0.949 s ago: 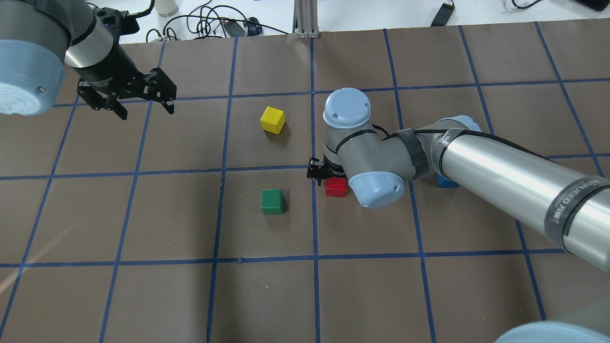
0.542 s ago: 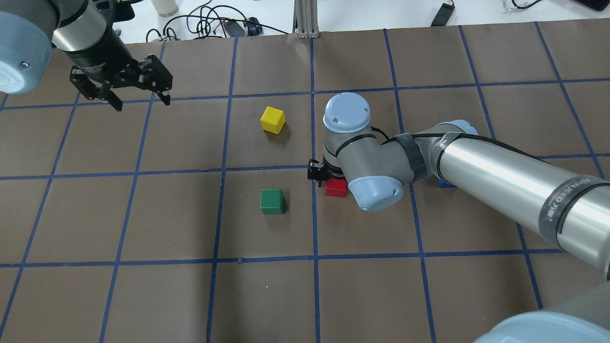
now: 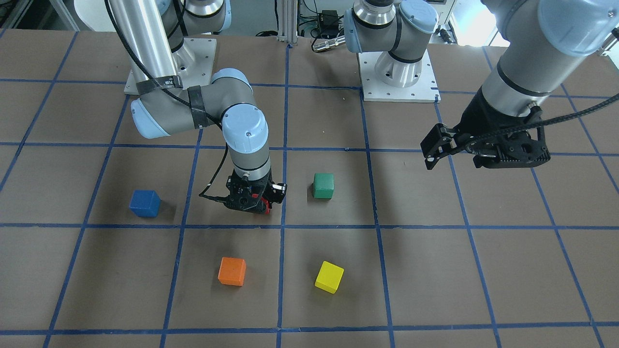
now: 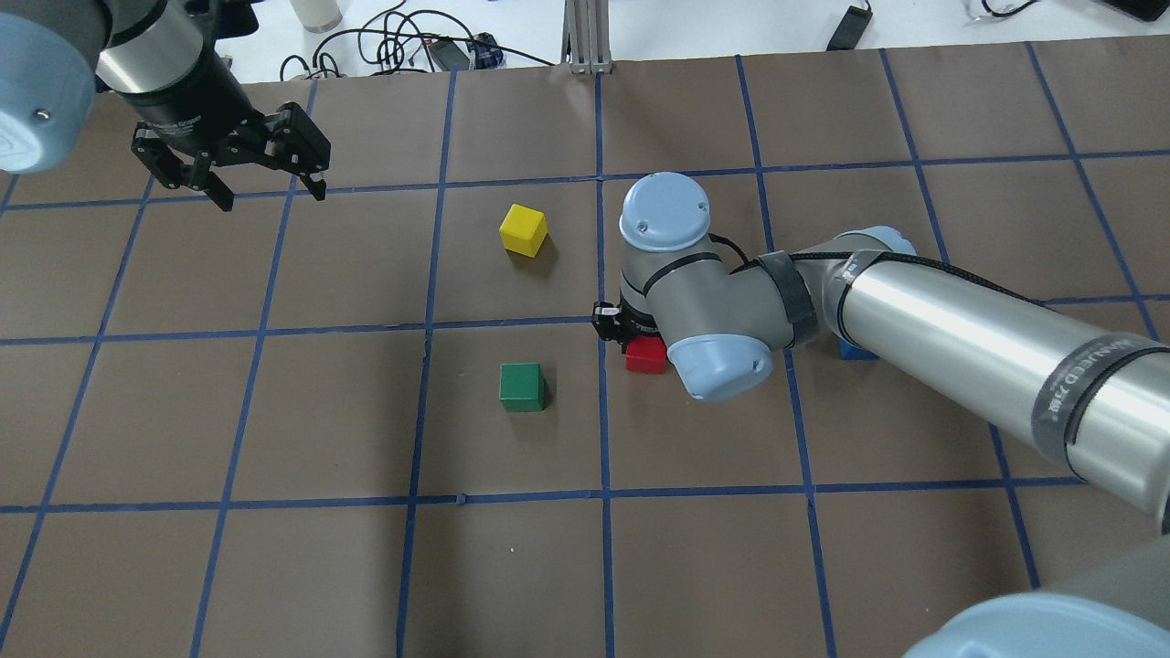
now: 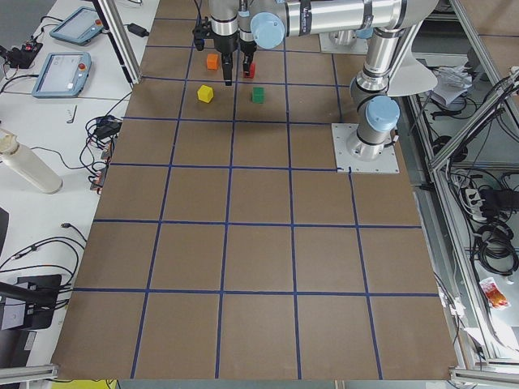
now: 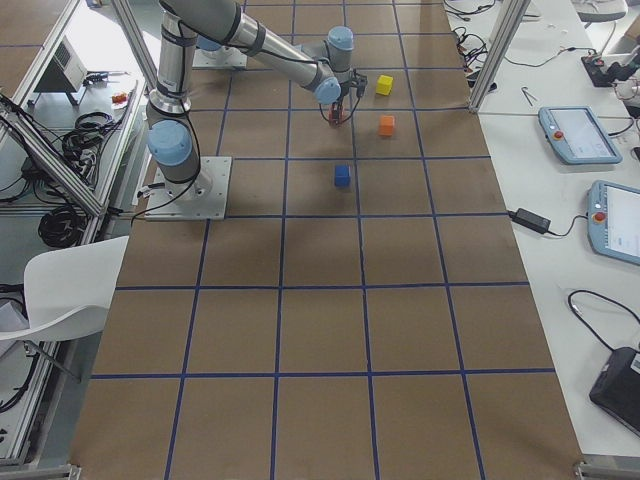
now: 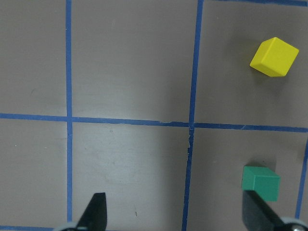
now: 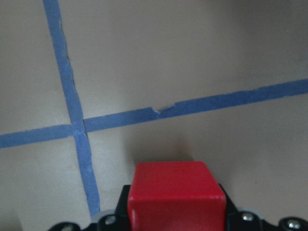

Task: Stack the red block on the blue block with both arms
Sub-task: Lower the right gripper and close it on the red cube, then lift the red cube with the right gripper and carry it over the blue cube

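The red block (image 8: 178, 195) sits between the fingers of my right gripper (image 3: 249, 203), low over the table near a blue tape crossing. Its lower half shows under the wrist in the overhead view (image 4: 645, 356). I cannot tell whether it touches the table. The blue block (image 3: 144, 203) stands alone on the table, one grid cell from the red block on the robot's right; the right arm half hides it in the overhead view (image 4: 857, 351). My left gripper (image 4: 272, 198) is open and empty, held high over the far left of the table.
A green cube (image 4: 522, 387) stands just left of the red block. A yellow cube (image 4: 524, 229) lies farther out. An orange cube (image 3: 232, 271) lies beyond the right gripper, hidden by the arm in the overhead view. Cables lie past the table's far edge.
My left gripper has moved up a little, still open. The right gripper and the red block have hardly moved.
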Robot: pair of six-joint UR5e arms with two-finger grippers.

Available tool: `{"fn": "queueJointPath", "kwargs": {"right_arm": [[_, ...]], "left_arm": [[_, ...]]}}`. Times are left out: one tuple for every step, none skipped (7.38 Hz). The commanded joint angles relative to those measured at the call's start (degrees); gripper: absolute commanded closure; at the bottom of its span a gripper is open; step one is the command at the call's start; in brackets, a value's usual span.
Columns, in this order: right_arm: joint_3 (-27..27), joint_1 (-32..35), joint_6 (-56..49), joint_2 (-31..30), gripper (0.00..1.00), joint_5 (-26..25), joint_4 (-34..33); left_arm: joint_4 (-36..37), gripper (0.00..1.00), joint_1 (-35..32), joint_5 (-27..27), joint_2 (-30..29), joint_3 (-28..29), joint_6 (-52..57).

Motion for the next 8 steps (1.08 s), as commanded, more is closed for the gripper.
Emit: {"fn": "queueJointPath", "kwargs": {"right_arm": [[0.1, -1.4, -5.7, -2.5, 1.0, -1.4, 2.0], [-0.2, -2.9, -8.4, -4.9, 1.0, -3.3, 6.0], [0.0, -6.0, -12.3, -7.6, 1.0, -3.2, 8.3], [0.1, -9.6, -15.3, -11.1, 1.0, -3.0, 12.0], [0.1, -13.6, -21.0, -13.4, 1.0, -2.8, 15.0], [0.2, -18.2, -26.7, -13.9, 1.0, -3.2, 16.2], [0.2, -22.6, -29.7, -13.3, 1.0, -3.1, 16.0], [0.3, -25.8, -31.4, -12.8, 1.0, -3.0, 15.8]], "left_arm": [[-0.1, 0.0, 0.0, 0.3, 0.1, -0.1, 0.2], [-0.1, 0.0, 0.0, 0.4, 0.1, 0.0, 0.2], [-0.2, 0.0, 0.0, 0.4, 0.1, -0.1, 0.3], [-0.2, 0.0, 0.0, 0.5, 0.1, -0.1, 0.4], [-0.2, 0.0, 0.0, 0.5, 0.3, -0.2, 0.4], [-0.2, 0.0, 0.1, 0.6, 0.4, -0.2, 0.4], [-0.2, 0.0, 0.2, 0.6, 0.7, -0.2, 0.5], [-0.2, 0.0, 0.2, 0.6, 0.8, -0.3, 0.5]]}}
